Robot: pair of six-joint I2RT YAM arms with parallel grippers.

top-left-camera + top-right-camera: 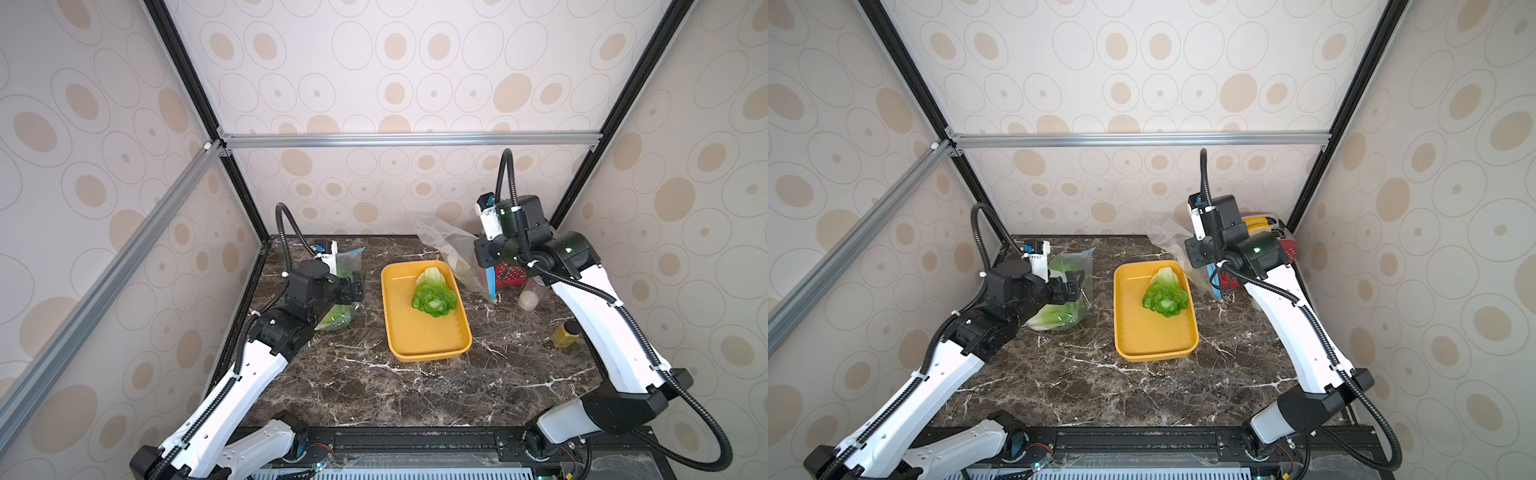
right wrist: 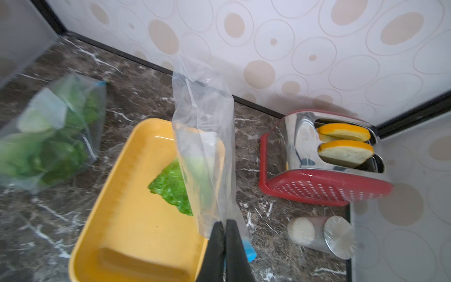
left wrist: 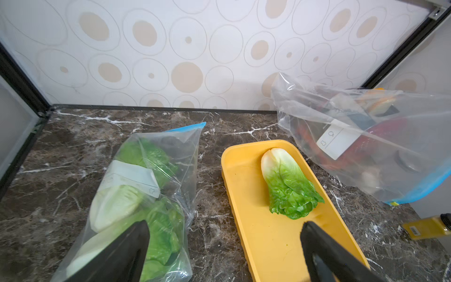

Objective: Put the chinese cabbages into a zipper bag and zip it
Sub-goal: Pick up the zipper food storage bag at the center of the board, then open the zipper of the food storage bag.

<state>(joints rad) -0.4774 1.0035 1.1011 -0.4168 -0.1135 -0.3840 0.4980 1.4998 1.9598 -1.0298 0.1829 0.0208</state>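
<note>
One chinese cabbage (image 1: 434, 293) (image 3: 288, 185) lies on the yellow tray (image 1: 419, 345), white base toward the back wall. More cabbages sit inside a clear zipper bag (image 3: 146, 185) (image 1: 1071, 266) lying left of the tray. My left gripper (image 3: 224, 224) (image 1: 353, 289) hangs open above the gap between that bag and the tray, holding nothing. My right gripper (image 2: 225, 221) (image 1: 487, 270) is shut on the blue zipper edge of a second, empty clear zipper bag (image 2: 205, 136) (image 1: 444, 241). This bag is lifted above the tray's far right corner.
A steel toaster (image 2: 305, 141) with bread slices stands in a red basket (image 2: 317, 190) at the back right. A shaker jar (image 2: 317, 234) stands beside it. A yellow bottle (image 1: 565, 334) stands near the right edge. Walls close in the back and both sides.
</note>
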